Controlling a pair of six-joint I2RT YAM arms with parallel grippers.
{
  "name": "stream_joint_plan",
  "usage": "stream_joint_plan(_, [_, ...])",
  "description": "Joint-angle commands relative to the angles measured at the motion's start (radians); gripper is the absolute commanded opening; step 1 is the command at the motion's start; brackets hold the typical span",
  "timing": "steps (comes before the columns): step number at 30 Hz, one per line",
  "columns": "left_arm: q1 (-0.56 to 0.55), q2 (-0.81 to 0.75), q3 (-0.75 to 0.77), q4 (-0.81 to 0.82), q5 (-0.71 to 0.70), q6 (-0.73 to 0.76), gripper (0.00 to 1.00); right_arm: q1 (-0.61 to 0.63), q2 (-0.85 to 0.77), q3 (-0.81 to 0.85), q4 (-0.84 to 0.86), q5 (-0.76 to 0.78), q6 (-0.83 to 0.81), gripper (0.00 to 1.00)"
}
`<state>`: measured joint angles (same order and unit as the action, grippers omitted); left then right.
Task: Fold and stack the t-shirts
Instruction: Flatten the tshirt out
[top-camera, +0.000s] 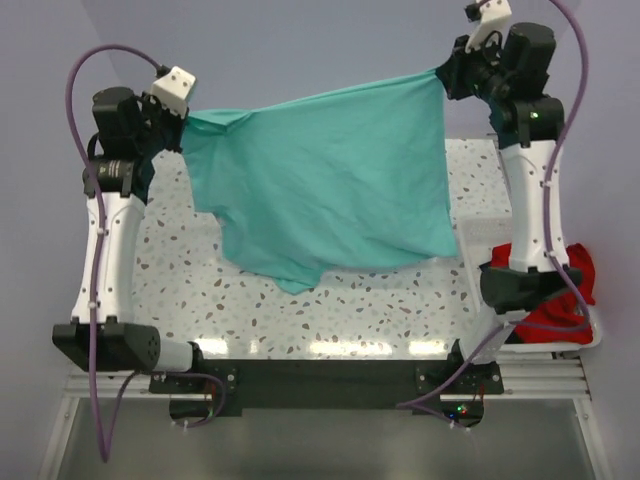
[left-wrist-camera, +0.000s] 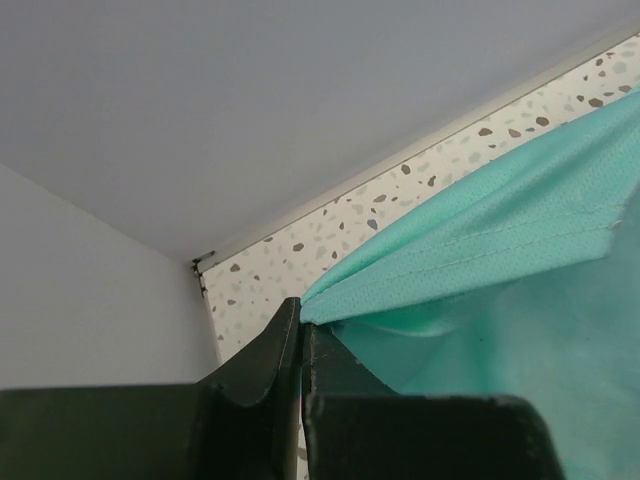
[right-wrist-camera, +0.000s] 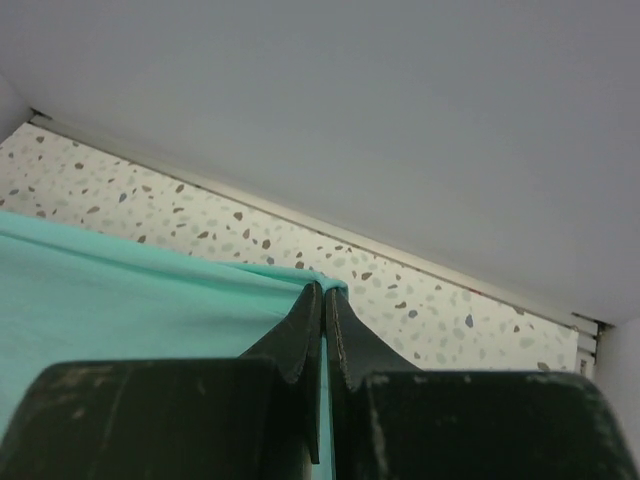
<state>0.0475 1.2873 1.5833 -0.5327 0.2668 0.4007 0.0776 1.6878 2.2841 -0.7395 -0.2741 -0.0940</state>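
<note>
Across the upper middle of the frame: teal t-shirt, held spread in the air over the desk. Keep both top corners level and pulled taut; lower slowly, bottom hem first, to lay it flat without wrinkles. At upper left, left claw pinched fully shut on one corner. At upper right, right claw pinched shut on the other corner. Red t-shirt bunched at right edge, not yet folded.

Left arm and right arm share white links, black joints, black jaws; a purple cable trails each, a white camera box tops each wrist
</note>
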Motion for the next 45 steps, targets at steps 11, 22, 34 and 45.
stream_joint_plan(11, [0.026, 0.356, 0.655, 0.293, -0.106, -0.060, 0.00, -0.010, 0.106, 0.276, 0.334, 0.122, 0.074, 0.00])
stream_joint_plan(22, [0.075, -0.070, -0.116, 0.479, 0.159, 0.108, 0.00, -0.010, -0.127, -0.354, 0.311, -0.013, -0.108, 0.00])
stream_joint_plan(34, [0.072, -0.394, -0.882, -0.366, 0.399, 0.946, 0.49, 0.014, -0.340, -1.086, -0.056, -0.117, -0.516, 0.45])
stream_joint_plan(45, [0.074, -0.309, -0.841, -0.402, 0.325, 0.732, 0.77, 0.033, -0.277, -1.048, -0.204, -0.128, -0.420, 0.81])
